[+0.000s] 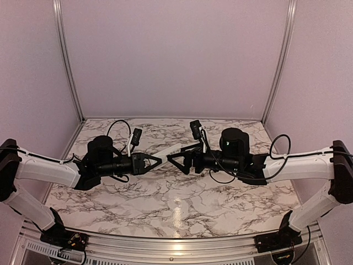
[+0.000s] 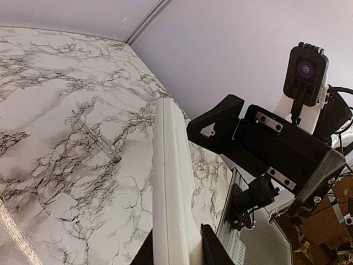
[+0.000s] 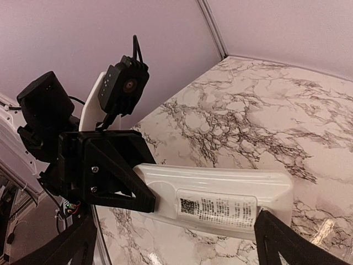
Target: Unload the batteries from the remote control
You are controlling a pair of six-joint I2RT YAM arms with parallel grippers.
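The left hand [image 1: 155,160] is gripping one end of the slim white rectangular plastic remote control [image 3: 220,190]. Its fingers are drawn in close on the narrow body, and it is holding the bar up above the grey-veined white marble bench [image 1: 176,204].

From that grip the remote control's long axis is running away from the left hand, up and towards the far right in the overhead view. Its free end is reaching up to the right hand's open fingers.

The right hand is standing spread as wide as it goes and is holding nothing. In its own wrist view the remote control is lying across the gap between its two fingers, lengthwise from one finger towards the other. The free end is sitting just above the finger on the right of that picture, and whether they are touching cannot be told.

The face carrying a small printed label [image 3: 218,210] is turning towards the right wrist camera. No dark recess is showing, and the batteries are not showing in any view, so they are probably inside.

A long thin clear rod with a brownish tip [image 2: 94,135] is lying flat on the bench, well apart from both hands.

The right hand is the nearer to the free end and the labelled face. The coming move looks to be its own: working on that face while the left hand is bracing the other end.
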